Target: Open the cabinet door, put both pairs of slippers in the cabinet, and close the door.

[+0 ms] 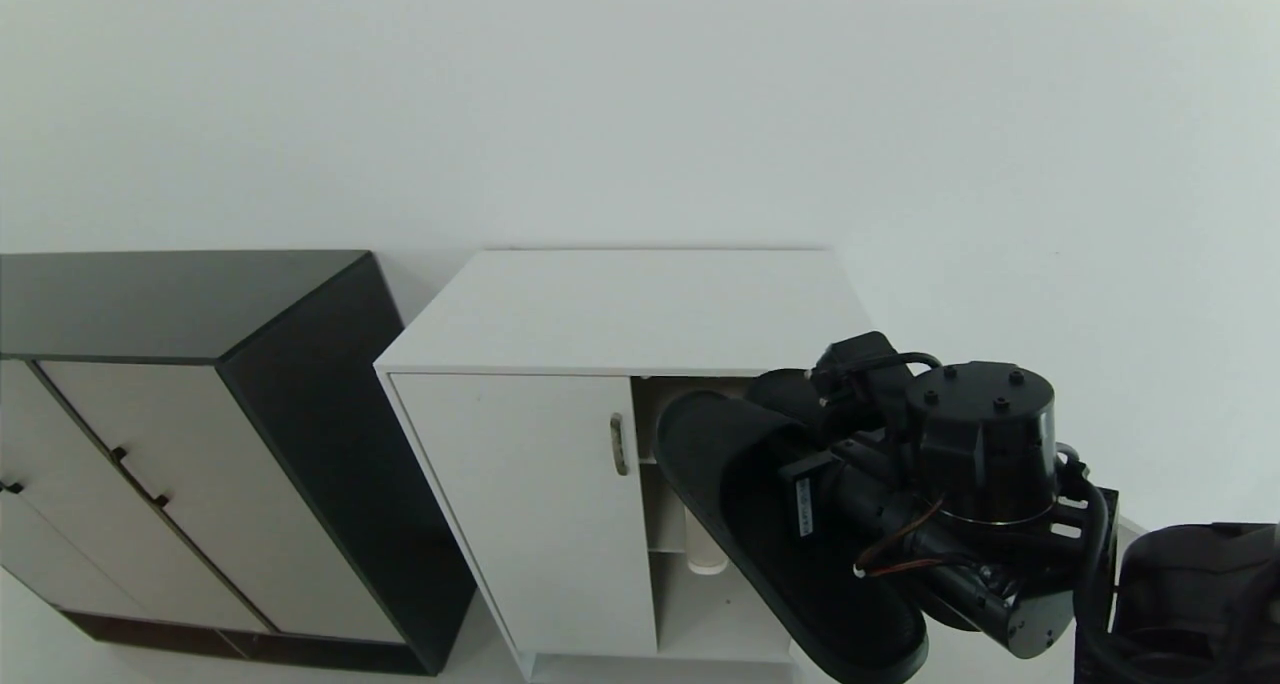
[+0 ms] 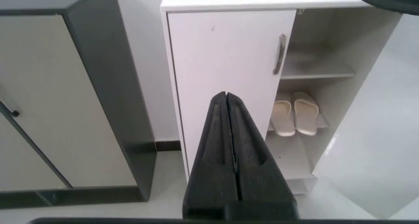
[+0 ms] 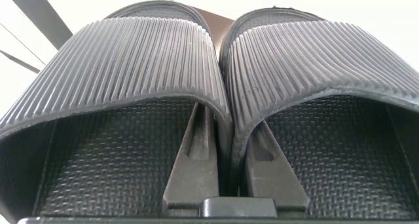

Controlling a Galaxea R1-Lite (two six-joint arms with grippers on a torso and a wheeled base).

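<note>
Pincer [image 3: 226,130] of right arm clamps black slippers [image 3: 150,60].

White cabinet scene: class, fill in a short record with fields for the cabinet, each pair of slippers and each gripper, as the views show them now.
Cabinet: white cabinet, left door closed, right side open, shelves showing
White slippers: side by side on a shelf inside
Black slippers: held as a pair before the open side
Right gripper: shut on black slippers, one finger inside each
Left gripper: shut, empty, facing the closed door
Beside it: dark cabinet, doors closed
</note>
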